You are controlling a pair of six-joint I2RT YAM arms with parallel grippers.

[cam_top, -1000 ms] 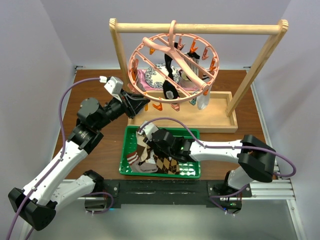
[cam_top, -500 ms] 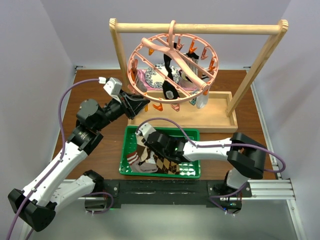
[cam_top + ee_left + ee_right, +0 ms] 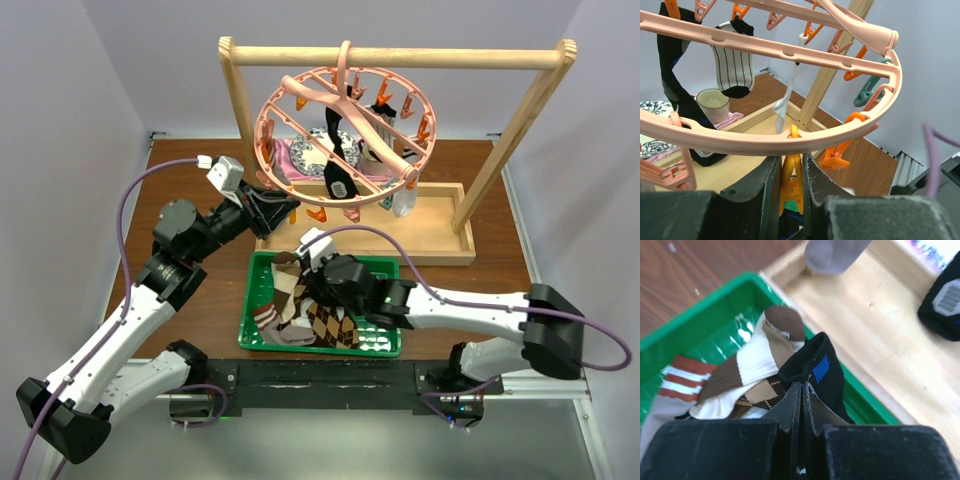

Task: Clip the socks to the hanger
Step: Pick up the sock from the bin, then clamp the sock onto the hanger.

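Rack (image 3: pixel 510 130) stands at the back of the table (image 3: pixel 500 250), hanger (image 3: pixel 265 120) hanging off its bar. Bin (image 3: pixel 246 300) sits right in front of the rack's base, socks (image 3: pixel 290 310) piled inside, mostly leftward. Left gripper (image 3: pixel 290 203) is on a clip (image 3: pixel 790 172) at the hanger's near-left rim, right gripper (image 3: pixel 802 385) is down on the socks.

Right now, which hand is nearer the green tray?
Right. The right hand is over the green tray, shut at the socks in it. The left hand is up at the hanger rim, beyond the tray's far edge, pinching an orange clip.
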